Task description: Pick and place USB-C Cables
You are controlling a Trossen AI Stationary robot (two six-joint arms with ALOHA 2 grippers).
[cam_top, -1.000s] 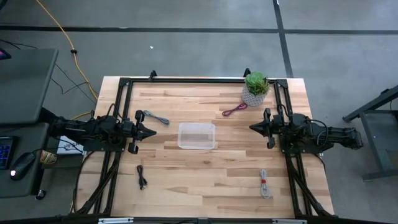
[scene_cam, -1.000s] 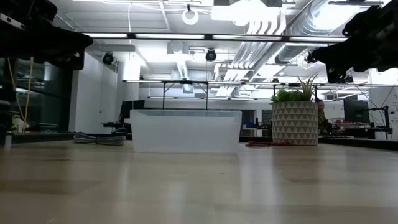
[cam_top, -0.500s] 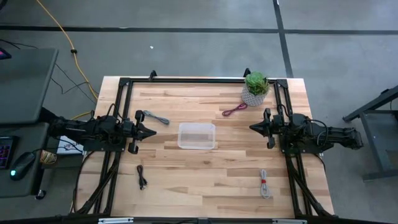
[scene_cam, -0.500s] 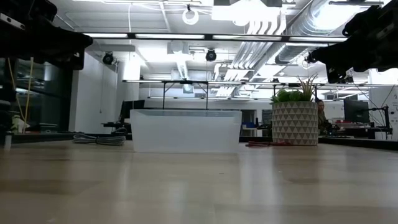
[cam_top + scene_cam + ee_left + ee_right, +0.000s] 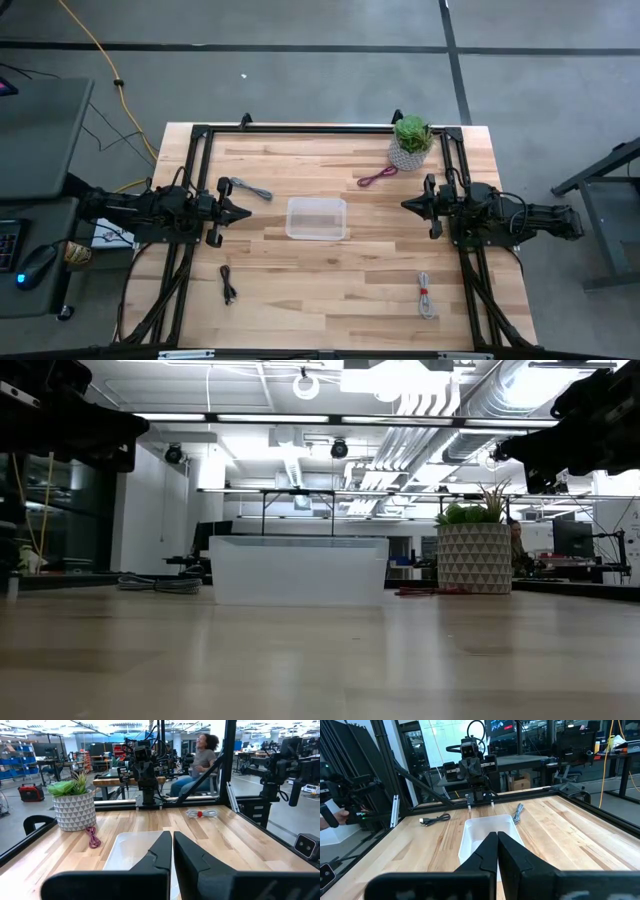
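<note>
Clear plastic bin (image 5: 317, 218), no contents

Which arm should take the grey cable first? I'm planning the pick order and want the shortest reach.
Left. The grey cable lies just beyond the left hand, on its side of the clear container. The right hand sits across the container, nearer the dark red cable. Both hands are shut and hold nothing.

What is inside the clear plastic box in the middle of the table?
Nothing shows inside the clear box: only the wood of the table through its bottom. All four cables lie outside it. From the low view its frosted wall hides the inside.
</note>
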